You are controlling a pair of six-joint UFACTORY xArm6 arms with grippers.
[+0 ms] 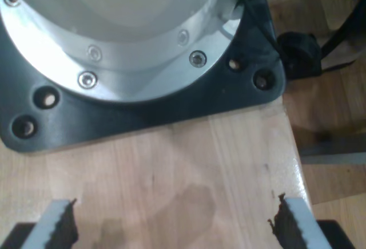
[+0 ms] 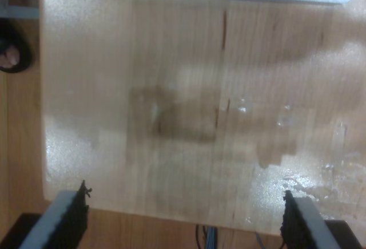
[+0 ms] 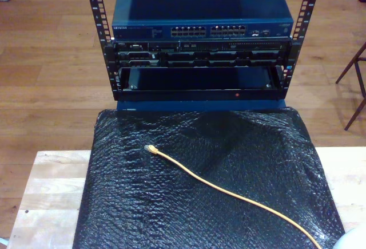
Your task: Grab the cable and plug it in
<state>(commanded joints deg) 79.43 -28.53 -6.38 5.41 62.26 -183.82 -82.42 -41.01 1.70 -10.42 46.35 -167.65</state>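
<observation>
Thin orange-yellow network cable (image 3: 229,194) on crinkled glossy black bubble-wrap sheet (image 3: 240,146) — dark blue ribbed-front network switch (image 3: 200,14) beyond, pale wood table (image 3: 46,197).

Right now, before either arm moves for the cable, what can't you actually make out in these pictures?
- The cable: its far end is cut off by the exterior view's bottom edge.
- Its plug: too small to tell its orientation.
- The switch: its ports are too small to tell free from used.
- My first gripper and my second gripper: open over bare wood, fingers cut off by the frame edge.
</observation>
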